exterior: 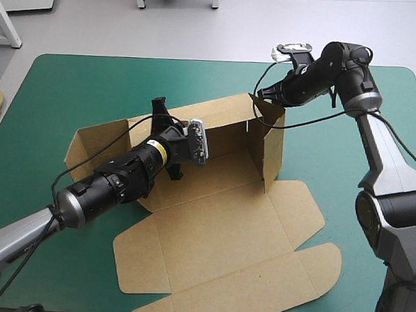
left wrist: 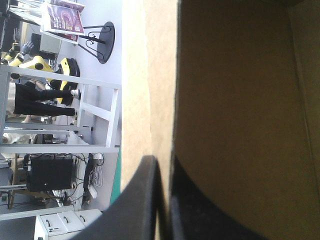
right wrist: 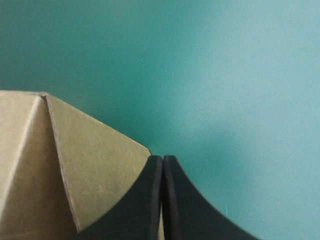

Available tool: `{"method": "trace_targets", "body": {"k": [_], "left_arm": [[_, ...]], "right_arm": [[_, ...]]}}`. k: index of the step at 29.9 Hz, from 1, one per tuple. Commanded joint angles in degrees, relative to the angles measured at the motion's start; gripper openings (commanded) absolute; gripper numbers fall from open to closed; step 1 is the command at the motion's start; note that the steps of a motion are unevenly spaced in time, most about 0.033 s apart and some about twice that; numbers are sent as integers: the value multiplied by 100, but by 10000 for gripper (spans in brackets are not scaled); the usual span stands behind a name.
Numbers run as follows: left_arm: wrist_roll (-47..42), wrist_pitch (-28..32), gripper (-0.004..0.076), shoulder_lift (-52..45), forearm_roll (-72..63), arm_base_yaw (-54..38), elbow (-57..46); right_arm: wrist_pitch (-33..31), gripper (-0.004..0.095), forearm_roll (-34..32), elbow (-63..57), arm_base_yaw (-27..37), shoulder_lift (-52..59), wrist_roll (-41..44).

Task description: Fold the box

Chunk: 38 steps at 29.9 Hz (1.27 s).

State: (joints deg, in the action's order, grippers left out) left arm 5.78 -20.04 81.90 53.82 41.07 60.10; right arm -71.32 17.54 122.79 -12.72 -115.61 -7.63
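The box (exterior: 189, 225) is parked mid-table on the teal-green cover (exterior: 71, 84), only half built. The back wall (exterior: 221, 118) and right side wall (exterior: 263, 154) are raised, while the lid and its flaps (exterior: 285, 274) are lying flat on the near side. The left gripper (left wrist: 163, 200) is pinched almost closed over the back wall's top edge, with board sandwiched between the black fingers, presumably so that wall is held upright. The right gripper (exterior: 268, 95) is fully shut against the corner flap (right wrist: 95, 175) at the far right corner, probably so it can be tucked in. The left end panel (exterior: 92, 145) is splayed outward, so plenty remains to be done.
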Motion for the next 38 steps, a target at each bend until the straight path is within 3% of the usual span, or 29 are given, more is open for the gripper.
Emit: {"method": "trace_targets", "body": {"k": [1,7,14,24,33,38], "left_arm": [[-202,189,-9,-69,-354,35,36],[-202,213,-9,-69,-354,35,36],[-215,213,-9,-69,-354,35,36],[-227,226,-9,-69,-354,35,36],[-330,254,-9,-69,-380,35,36],[-352,284,-9,-69,-380,35,36]], "right_arm": [[-10,-13,168,-26,23,507,-130],[199,-13,256,-437,23,715,-255],[924,-13,316,-1423,23,1244,-417],[2447,-13,669,-3304,23,2212,-1205],[4265,-13,2139,-5219,23,3031,-3372],[4423,-13,3556,-5845,23,3245,-5120]]}}
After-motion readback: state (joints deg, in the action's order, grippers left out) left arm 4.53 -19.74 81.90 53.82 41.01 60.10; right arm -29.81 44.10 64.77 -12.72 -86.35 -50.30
